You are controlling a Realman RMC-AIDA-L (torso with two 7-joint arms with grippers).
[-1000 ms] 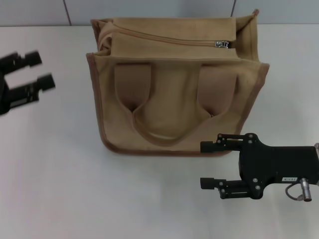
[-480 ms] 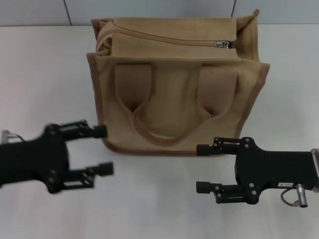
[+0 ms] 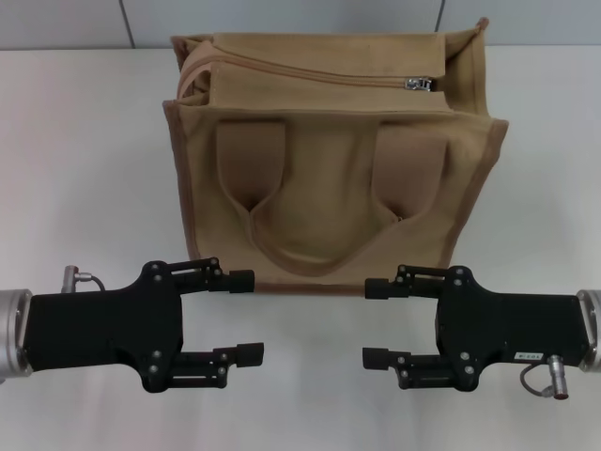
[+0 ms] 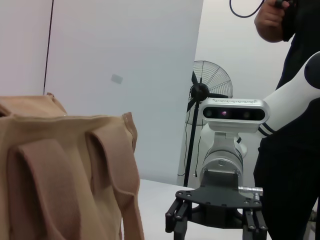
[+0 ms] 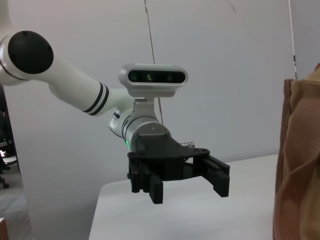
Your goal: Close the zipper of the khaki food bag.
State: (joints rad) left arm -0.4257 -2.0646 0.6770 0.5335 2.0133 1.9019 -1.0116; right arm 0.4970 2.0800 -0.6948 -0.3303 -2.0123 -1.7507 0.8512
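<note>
Zipper (image 3: 420, 84) pull (no legible markings) sits at the bag's (image 3: 329, 160) right end.

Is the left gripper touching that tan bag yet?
Apart. The head view shows the left gripper open, with its upper finger in front of the khaki food bag's lower edge.

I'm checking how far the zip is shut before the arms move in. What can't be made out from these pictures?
- The zipper: its left end folds out of sight in the head view.
- The khaki food bag: its inside and far side are hidden by its own walls.
- Left gripper and right gripper: open, clear of the bag.
</note>
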